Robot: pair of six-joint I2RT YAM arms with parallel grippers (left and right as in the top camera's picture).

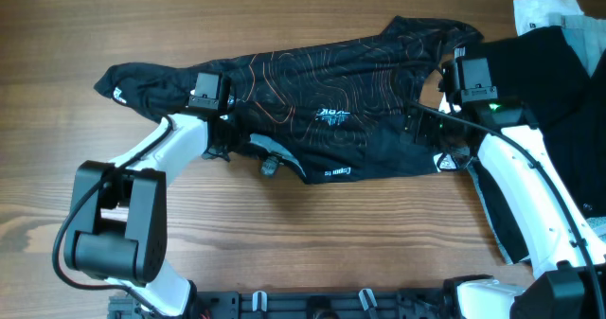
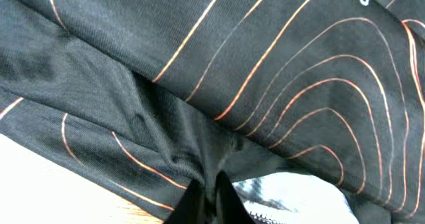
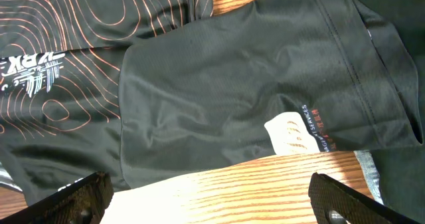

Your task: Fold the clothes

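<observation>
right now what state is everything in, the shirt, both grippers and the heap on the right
black T-shirt: spread sideways on the table, wrinkled, not yet folded
left gripper: shut, pinching the T-shirt's fabric
right gripper: open, jaws wide apart over the T-shirt's edge, holding nothing
heap of other clothes: bunched up at the right edge of the overhead view, unfolded
</observation>
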